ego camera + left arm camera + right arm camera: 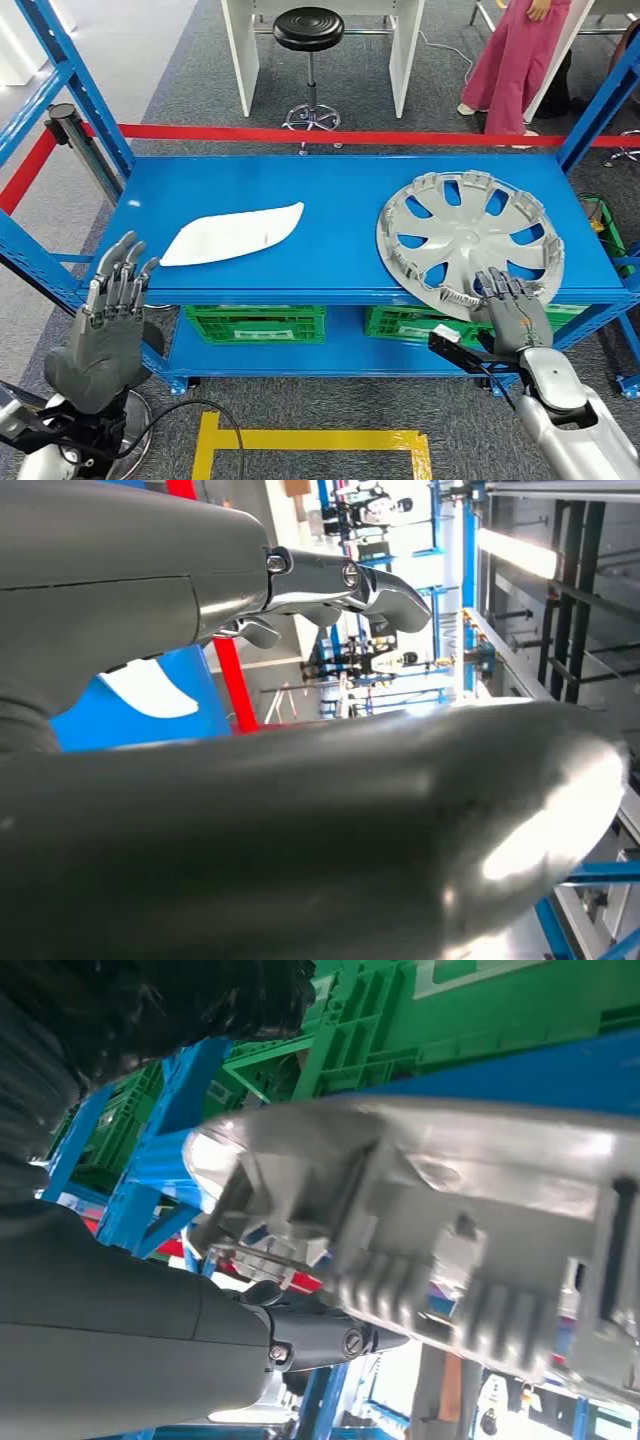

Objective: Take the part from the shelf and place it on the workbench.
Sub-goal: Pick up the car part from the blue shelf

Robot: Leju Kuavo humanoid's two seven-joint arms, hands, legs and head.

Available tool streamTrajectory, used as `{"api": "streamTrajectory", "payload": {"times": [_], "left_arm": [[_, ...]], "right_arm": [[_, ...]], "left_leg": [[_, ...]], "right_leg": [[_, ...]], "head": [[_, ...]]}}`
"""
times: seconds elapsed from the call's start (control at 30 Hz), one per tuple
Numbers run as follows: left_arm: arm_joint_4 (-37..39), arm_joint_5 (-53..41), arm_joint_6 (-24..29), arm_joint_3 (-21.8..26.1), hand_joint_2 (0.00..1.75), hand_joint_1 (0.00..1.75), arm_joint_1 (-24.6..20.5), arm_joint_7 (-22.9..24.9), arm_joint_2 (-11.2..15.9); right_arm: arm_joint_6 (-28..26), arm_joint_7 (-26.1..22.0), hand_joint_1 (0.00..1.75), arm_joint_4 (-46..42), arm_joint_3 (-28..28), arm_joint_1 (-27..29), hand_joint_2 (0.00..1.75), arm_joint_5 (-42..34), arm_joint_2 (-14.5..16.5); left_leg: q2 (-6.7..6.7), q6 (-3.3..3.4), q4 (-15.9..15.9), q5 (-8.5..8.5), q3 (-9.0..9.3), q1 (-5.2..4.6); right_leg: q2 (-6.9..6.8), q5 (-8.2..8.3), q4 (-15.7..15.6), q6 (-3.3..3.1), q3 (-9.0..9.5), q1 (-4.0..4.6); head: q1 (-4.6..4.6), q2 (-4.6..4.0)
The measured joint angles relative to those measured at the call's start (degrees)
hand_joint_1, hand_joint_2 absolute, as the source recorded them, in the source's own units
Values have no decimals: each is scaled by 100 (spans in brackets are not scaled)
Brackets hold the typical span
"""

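While green crates sit below, stool behind.

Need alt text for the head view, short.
Seen from above, the right hand reaches over the near rim of a silver hubcap lying on a blue shelf. The left hand hovers open off the shelf's left front corner, near a white part. Green crates sit below; a stool and a person are beyond.
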Motion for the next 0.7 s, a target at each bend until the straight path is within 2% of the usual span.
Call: {"api": "streamTrajectory", "payload": {"times": [0.37, 0.4, 0.5, 0.53, 0.7], "left_arm": [[4, 73, 14, -77, 0, 0, -75, -18, 10], [7, 79, 12, -80, 0, 0, -80, -36, 13], [22, 93, 2, -93, 0, 0, -95, -61, 19], [25, 96, -1, -101, 0, 0, -102, -63, 21], [29, 127, 7, -130, 0, 0, -126, -63, 36]], "right_arm": [[71, 15, 0, 399, 98, -194, 175, 20, 62], [41, 10, 5, 475, 100, -228, 175, 39, 66], [-60, 38, 136, 702, 112, -329, 175, 157, 78], [-76, 55, 175, 774, 120, -361, 175, 191, 83], [-80, 87, 175, 1020, 142, -504, 175, 223, 111]], "left_leg": [[0, 0, 0, 0, 0, 0], [0, 0, 0, 0, 0, 0], [0, 1, 0, 1, 1, 0], [0, 1, 0, 2, 1, 0], [1, 6, 0, 7, 10, 0]], "right_leg": [[1, 0, 0, 0, -2, 0], [1, 0, 0, 0, -1, 0], [1, 2, 0, 2, 0, 0], [2, 3, 0, 4, 0, 0], [3, 5, -1, 7, 4, 0]], "head": [[0, 0], [0, 0], [0, 0], [1, 0], [1, 0]]}}
